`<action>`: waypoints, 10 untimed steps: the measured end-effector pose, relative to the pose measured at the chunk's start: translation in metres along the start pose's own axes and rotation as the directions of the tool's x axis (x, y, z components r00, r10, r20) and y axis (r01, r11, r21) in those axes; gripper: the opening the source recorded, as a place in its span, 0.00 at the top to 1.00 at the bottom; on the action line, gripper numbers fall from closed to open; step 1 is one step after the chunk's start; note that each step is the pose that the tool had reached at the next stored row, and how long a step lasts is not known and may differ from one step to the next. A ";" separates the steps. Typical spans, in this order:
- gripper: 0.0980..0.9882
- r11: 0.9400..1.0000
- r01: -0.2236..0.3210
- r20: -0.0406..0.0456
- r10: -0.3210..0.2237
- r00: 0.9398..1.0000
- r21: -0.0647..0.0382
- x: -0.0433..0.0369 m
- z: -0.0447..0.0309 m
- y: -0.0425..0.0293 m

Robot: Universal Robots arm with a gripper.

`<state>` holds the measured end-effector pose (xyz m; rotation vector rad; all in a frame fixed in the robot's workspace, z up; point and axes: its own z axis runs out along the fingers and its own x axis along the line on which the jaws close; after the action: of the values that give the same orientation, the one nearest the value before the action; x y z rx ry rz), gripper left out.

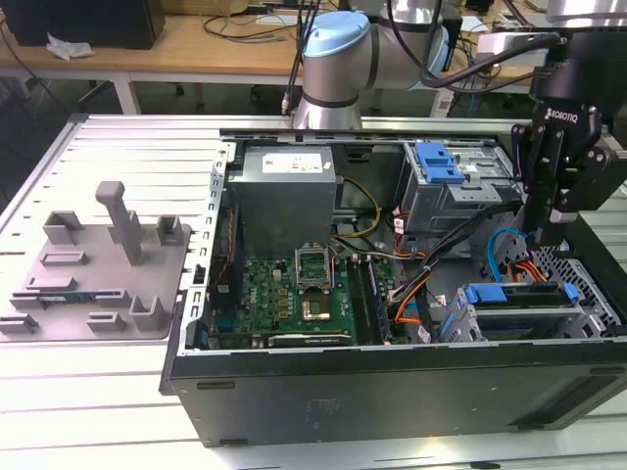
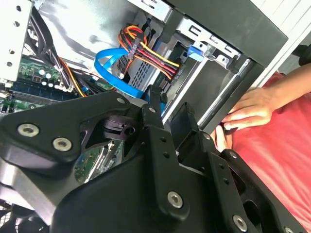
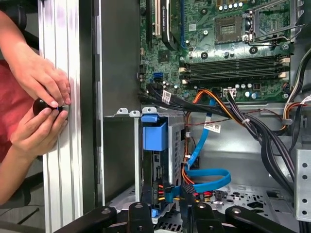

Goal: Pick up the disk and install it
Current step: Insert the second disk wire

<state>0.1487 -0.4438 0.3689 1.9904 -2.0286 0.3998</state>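
The gripper (image 1: 542,238) hangs above the disk (image 1: 519,294), and it is about half open; loose cables (image 1: 509,257) just beside it could snag.

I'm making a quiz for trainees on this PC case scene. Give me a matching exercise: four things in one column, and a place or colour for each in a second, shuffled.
Things:
1. pincer
2. grey parts tray
3. flat data cable
4. hands

Places or colours:
A. bright blue, looped inside the case
B. outside the case, at the ridged table's edge
C. on the table at the exterior view's left, beside the case
D. above the drive bay with the blue carrier, at the exterior view's right

Pairs: 1-D, 2-C, 3-A, 4-B
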 end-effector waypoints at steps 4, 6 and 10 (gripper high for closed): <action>0.70 1.000 0.002 -0.010 -0.002 1.000 -0.026 -0.0012 0.0014 -0.0019; 0.70 1.000 0.001 -0.011 -0.002 1.000 -0.027 -0.0016 0.0019 -0.0018; 0.70 1.000 0.001 -0.012 -0.001 1.000 -0.027 -0.0020 0.0027 -0.0019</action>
<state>0.1507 -0.4430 0.3657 1.9685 -2.0147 0.3811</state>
